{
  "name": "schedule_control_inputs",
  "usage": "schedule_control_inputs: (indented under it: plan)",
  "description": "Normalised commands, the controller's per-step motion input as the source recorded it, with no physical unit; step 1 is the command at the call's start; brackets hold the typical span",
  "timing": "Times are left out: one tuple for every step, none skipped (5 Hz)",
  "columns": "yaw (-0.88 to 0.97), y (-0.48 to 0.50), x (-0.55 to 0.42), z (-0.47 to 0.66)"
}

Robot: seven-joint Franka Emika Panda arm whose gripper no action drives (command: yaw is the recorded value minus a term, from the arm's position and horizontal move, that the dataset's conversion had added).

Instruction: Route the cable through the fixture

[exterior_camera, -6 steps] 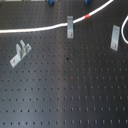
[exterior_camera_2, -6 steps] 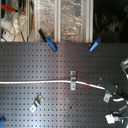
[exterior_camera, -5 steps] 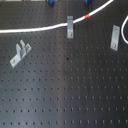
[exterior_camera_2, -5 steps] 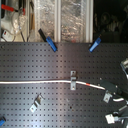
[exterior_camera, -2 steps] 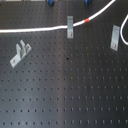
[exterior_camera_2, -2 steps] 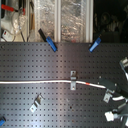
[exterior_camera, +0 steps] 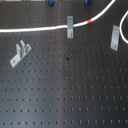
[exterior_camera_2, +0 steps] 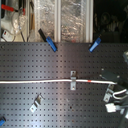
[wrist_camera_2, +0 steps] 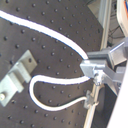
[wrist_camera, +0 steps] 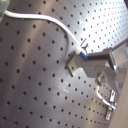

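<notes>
Your end effector [wrist_camera_2: 92, 70] is clenched on the cable [wrist_camera_2: 50, 34]: in both wrist views the metal fingers [wrist_camera: 82, 61] pinch the white cord, with a blue patch showing at the grip in the first wrist view. In the second wrist view the cord loops back below the grip and passes near a metal bracket [wrist_camera_2: 15, 80] bolted to the black perforated bench [wrist_camera_2: 45, 65].

In the second exterior view the end effector [exterior_camera_2: 114, 95] sits at the second exterior view's right edge, where the cable [exterior_camera_2: 35, 82] loops. From there the cord runs straight across the bench [exterior_camera_2: 60, 105] to the second exterior view's left edge, passing the middle fixture [exterior_camera_2: 73, 80]; whether it sits inside the clip you cannot tell. Its red band [exterior_camera_2: 89, 80] lies just to the second exterior view's right of that fixture.

In the first exterior view the cable [exterior_camera: 30, 28] meets the middle fixture [exterior_camera: 70, 26], red band [exterior_camera: 90, 21] just beyond. Two other fixtures stand apart: one [exterior_camera: 20, 53] below the cord, one [exterior_camera: 115, 37] beside its upper curve.

Two blue clamps [exterior_camera_2: 49, 41] sit at the bench's far edge.
</notes>
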Motion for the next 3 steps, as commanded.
schedule_control_inputs:
  plan:
    - [0.00,0.008,-0.018,0.00]
    - [0.39,0.117,-0.695,0.03]
    - [-0.04,0.000,0.000,0.00]
